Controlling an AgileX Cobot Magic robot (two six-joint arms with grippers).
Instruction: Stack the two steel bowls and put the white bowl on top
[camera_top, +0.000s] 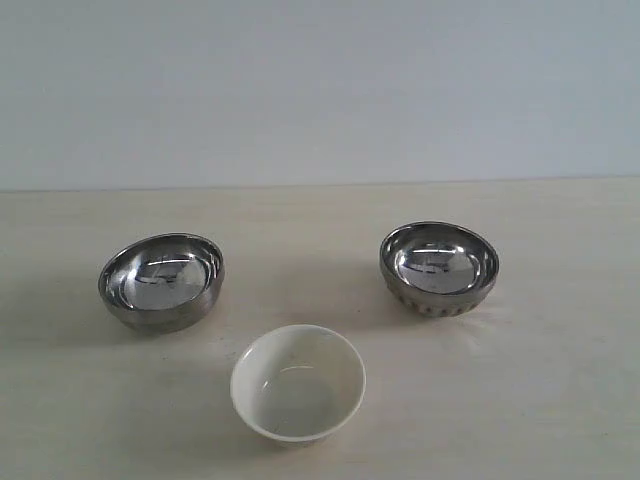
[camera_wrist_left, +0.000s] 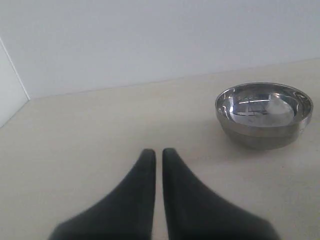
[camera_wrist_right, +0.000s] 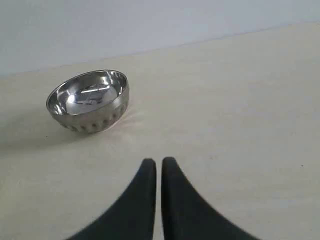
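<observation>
A smooth steel bowl stands upright on the left of the table, and the left wrist view shows it too. The ribbed steel bowl stands on the right and appears in the right wrist view. Between them and nearer the front sits the white bowl, upright and empty. My left gripper is shut with nothing in it, well short of the smooth bowl. The right gripper is likewise shut and empty, away from the ribbed bowl. Neither gripper shows in the exterior view.
The pale wooden table runs back to a plain white wall. In the left wrist view a wall corner meets the table at one side.
</observation>
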